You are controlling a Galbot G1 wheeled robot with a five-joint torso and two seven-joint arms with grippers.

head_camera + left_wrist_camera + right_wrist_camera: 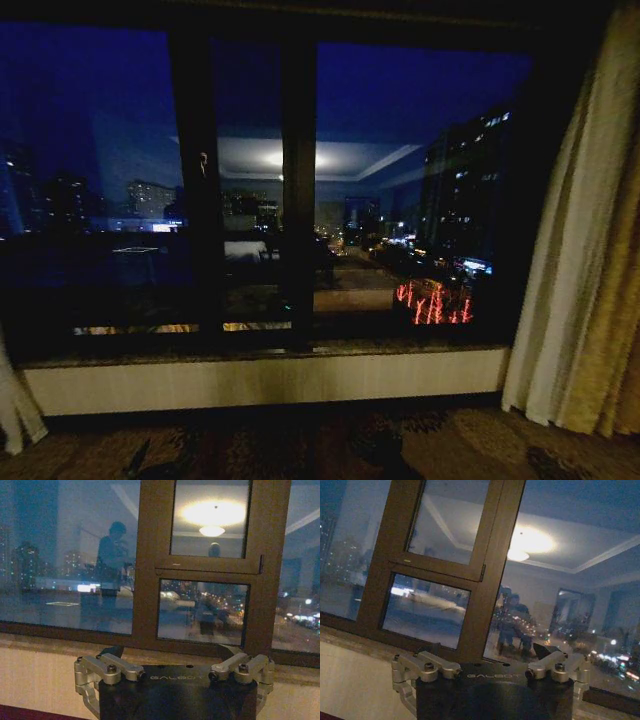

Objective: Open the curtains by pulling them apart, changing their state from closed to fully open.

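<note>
Our left gripper [172, 652] sits low in front of the window, its two dark fingertips [111, 651] spread wide to either side of the gripper body and closed on nothing; between them we see only the stone sill [45, 645] and the brown window frame [155, 570]. Our right gripper [490, 652] is in the same pose, its dark fingertips [546, 649] set far apart with nothing held, facing the frame from a tilted angle.

Beyond both grippers the glass [75, 555] gives back the room: a lit ceiling lamp [212, 530] and dim standing figures, over city lights at night.

From the head view, we find the curtains drawn off to the two sides. On our right the sheer cream panel [545, 300] hangs gathered in vertical pleats from the top of the view to the floor, just beside the thicker golden drape [610, 300], which lies farther to the right. On our left only a small bunch of pale fabric [15, 410] shows at the lower edge, reaching the floor. Between them the dark-framed window [290, 190] stands uncovered across its full width, with the night skyline behind it. Below the window runs the sill and a pale wall strip [260, 380], and below that a dark patterned carpet [300, 445].
</note>
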